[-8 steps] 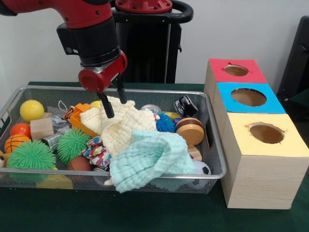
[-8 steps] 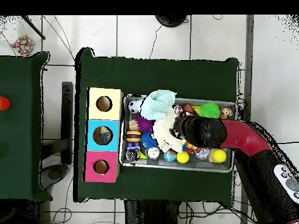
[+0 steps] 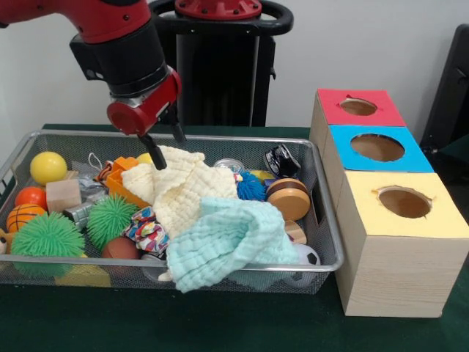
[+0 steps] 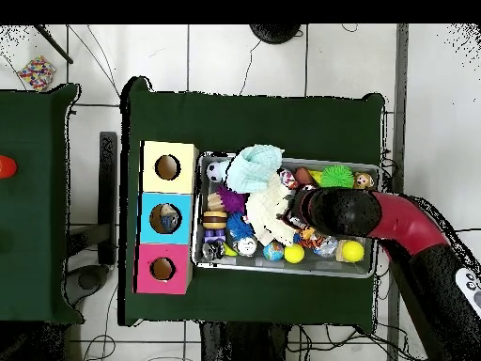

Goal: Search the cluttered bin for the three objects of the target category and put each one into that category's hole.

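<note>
The silver wire-mesh bin (image 3: 327, 220) sits on the green table, packed with toys. A cream cloth (image 3: 183, 187) and a mint cloth (image 3: 227, 242) lie over its middle and hide what is beneath. My gripper (image 3: 167, 148) hangs over the bin's far side, open and empty, with one black finger (image 3: 155, 160) touching the cream cloth's far corner. In the overhead view the arm (image 4: 343, 212) covers the gripper above the bin (image 4: 282, 271). Three wooden boxes with round holes stand beside the bin: red (image 3: 333, 99), blue (image 3: 344, 139) and yellow (image 3: 366, 213).
Inside the bin are a yellow ball (image 3: 48, 167), two green spiky balls (image 3: 47, 235), a small basketball (image 3: 22, 217), a wooden block (image 3: 63, 195), a blue spiky ball (image 3: 251, 188), wooden discs (image 3: 289, 198), a toy car (image 3: 281, 160) and a soccer ball (image 3: 308, 255).
</note>
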{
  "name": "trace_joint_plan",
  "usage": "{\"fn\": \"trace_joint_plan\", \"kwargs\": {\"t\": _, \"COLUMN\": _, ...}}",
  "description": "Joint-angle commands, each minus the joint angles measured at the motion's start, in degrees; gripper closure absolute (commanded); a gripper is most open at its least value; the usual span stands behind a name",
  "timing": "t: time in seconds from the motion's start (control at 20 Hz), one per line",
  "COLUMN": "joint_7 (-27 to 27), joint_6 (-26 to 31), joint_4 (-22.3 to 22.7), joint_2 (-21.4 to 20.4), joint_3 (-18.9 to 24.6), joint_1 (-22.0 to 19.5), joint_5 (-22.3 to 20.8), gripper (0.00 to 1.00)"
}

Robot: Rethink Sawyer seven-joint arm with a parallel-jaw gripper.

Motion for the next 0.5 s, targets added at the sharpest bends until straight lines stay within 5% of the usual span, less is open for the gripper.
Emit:
{"fn": "trace_joint_plan", "kwargs": {"t": 0.05, "joint_7": -13.83, "joint_6": 9.32, "joint_4": -1.96, "joint_2": 3.30, "joint_3": 5.25, "joint_1": -2.55, "joint_5": -2.13, "gripper": 0.00}}
{"fn": "trace_joint_plan", "kwargs": {"t": 0.5, "joint_7": -14.45, "joint_6": 12.64, "joint_4": -5.27, "joint_2": 1.17, "joint_3": 2.76, "joint_1": 0.16, "joint_5": -11.36, "gripper": 0.00}}
